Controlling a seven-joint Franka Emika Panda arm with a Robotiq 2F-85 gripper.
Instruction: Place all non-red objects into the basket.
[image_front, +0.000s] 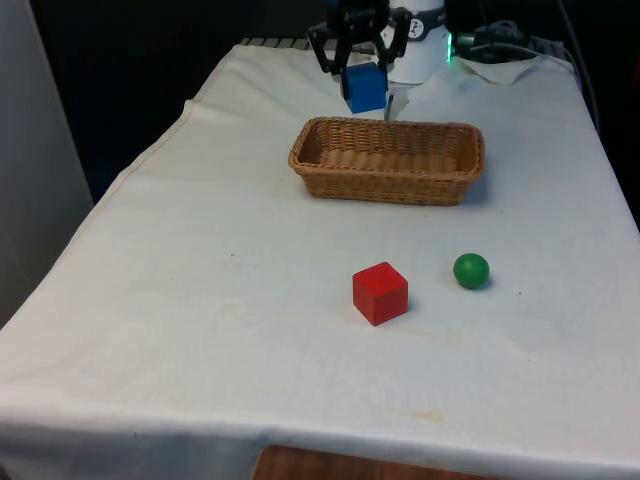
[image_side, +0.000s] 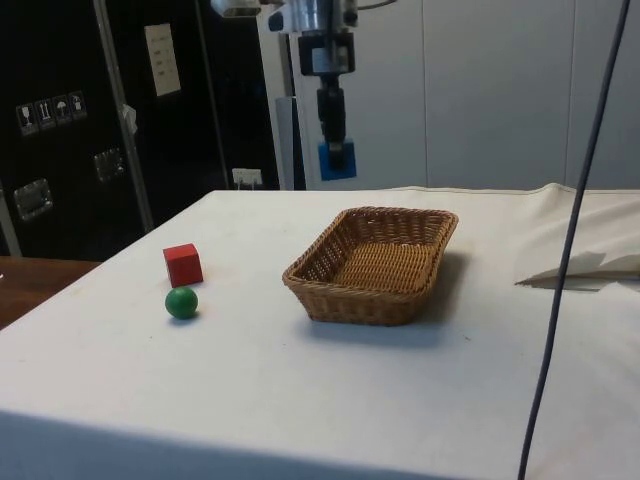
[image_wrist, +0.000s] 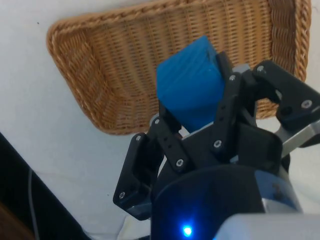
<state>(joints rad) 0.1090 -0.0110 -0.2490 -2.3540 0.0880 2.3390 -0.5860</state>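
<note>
Blue cube (image_front: 364, 87) clamped between jaws, above basket (image_front: 386, 186)

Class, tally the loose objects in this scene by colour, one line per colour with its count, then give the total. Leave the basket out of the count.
Blue: 1, the blue cube held in the gripper above the wicker basket.
Red: 1, the red cube on the table.
Green: 1, the green ball beside the red cube.
Total: 3
</note>
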